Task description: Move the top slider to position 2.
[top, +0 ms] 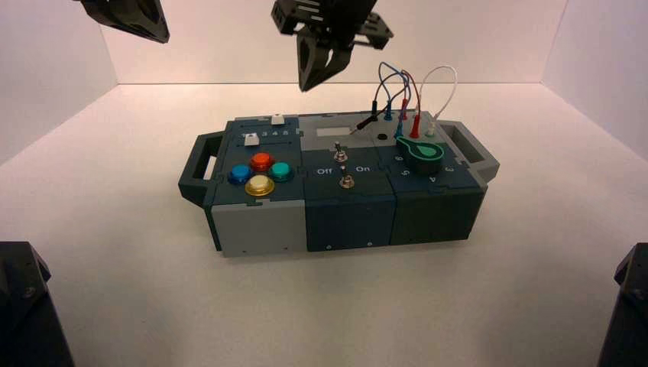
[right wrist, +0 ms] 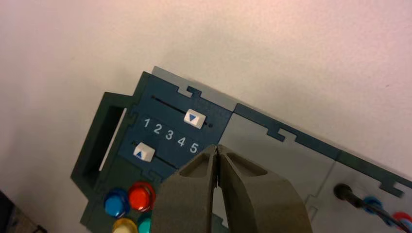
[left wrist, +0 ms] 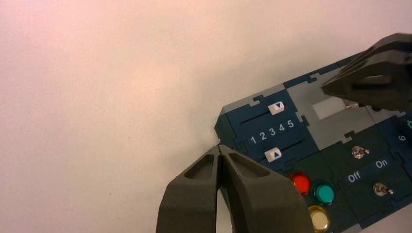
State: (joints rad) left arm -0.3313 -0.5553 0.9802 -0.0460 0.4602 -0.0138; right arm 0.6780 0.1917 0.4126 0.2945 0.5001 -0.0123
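Top slider (right wrist: 195, 118): a small white knob on the upper track, at the left rear of the box (top: 259, 229); the right wrist view shows it by the 4, so the move is not yet made.
Position 2 (right wrist: 158, 128): the white numeral next to the 1 in the row between the two slider tracks; reaching it calls for a push toward the box's left end.
Right gripper (right wrist: 217, 146): top centre of the high view, above the rear of the box; fingers closed together, nothing held. It seems the better placed to push, being on the slider's high-numbered side; closed tips would serve as a blunt pusher.
Left gripper (left wrist: 219, 146): upper left of the high view, well apart from the slider; fingers closed, empty, probably waiting.
Lower slider (right wrist: 144, 152): white, by the 2; a low or stray sweep could disturb it.
Wires (top: 409, 84): looped up at the right rear of the box, to be kept clear of the right arm.
Hard to make out: both arms are cut off by the high view's top edge; the numerals are tiny there, and the right gripper's height above the box cannot be judged.
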